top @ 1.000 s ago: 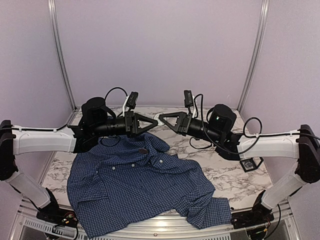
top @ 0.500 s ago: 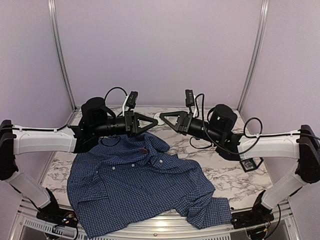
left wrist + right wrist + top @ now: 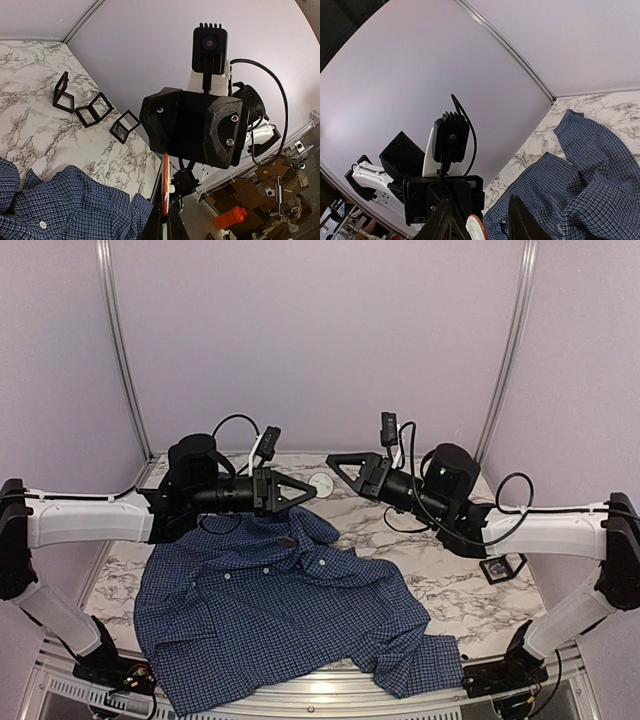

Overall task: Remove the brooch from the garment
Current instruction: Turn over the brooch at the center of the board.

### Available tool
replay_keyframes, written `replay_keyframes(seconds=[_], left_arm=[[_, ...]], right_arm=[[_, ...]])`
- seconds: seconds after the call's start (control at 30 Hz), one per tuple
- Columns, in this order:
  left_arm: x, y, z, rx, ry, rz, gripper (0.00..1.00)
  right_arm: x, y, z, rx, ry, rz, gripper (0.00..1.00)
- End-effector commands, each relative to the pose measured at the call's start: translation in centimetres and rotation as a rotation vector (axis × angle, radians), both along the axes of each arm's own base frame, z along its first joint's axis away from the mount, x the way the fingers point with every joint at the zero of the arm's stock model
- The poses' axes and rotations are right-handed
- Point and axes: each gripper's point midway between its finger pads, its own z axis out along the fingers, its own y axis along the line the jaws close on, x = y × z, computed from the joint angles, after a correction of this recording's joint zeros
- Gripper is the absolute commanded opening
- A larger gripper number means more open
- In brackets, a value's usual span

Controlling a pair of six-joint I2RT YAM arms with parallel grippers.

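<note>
**A:** Where is the brooch (image 3: 322, 483)?

**B:** Off the garment, by the look of it. It sits pinched edge-on at the tip of the left gripper (image 3: 306, 490). It is held in the air over the far part of the marble table (image 3: 450, 585), just past the collar of the blue checked shirt (image 3: 270, 610). The left wrist view shows only its thin orange rim. The right wrist view shows its pale face.

**A:** And the right gripper (image 3: 333, 459)?

**B:** Its jaws stand apart, grasping nothing. Its fingers (image 3: 520, 221) frame the brooch in its own camera, but the top view puts it just beside the disc, apparently not touching.

**A:** What does the step call for?

**B:** Probably carrying the pin clear and setting it down. The left jaws are clenched on a thin, stiff disc, so the hold is narrow. The arm should travel slowly, without twisting the wrist. The right arm should draw straight back, because a sideways swing could knock the disc loose. Bare marble well away from the fabric suits the drop. The gripper should come low before letting go, since a round pin may roll or bounce.
</note>
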Motion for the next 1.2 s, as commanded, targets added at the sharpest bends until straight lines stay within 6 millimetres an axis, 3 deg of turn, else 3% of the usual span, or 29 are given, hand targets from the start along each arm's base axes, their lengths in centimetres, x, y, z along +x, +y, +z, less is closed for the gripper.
replay_keyframes(seconds=[0.0, 0.3, 0.7, 0.97, 1.17], left_arm=[[0.9, 0.3, 0.5, 0.099, -0.145, 0.031, 0.0], [2.2, 2.6, 3.5, 0.27, -0.503, 0.178, 0.0], [3.0, 4.7, 6.4, 0.672, -1.118, 0.49, 0.0], [2.0, 6.9, 7.8, 0.913, -1.506, 0.763, 0.0], [0.8, 7.3, 7.8, 1.059, -1.728, 0.88, 0.0]], right_arm=[[0.5, -0.8, 2.0, -0.027, -0.044, -0.05, 0.4], [0.2, -1.3, 3.8, -0.087, -0.081, -0.067, 0.51], [-0.2, 0.0, 5.8, -0.133, -0.02, 0.007, 0.5], [-0.9, 1.0, 5.8, -0.174, 0.034, 0.045, 0.46], [-1.2, 2.4, 5.9, -0.205, 0.05, 0.074, 0.43]])
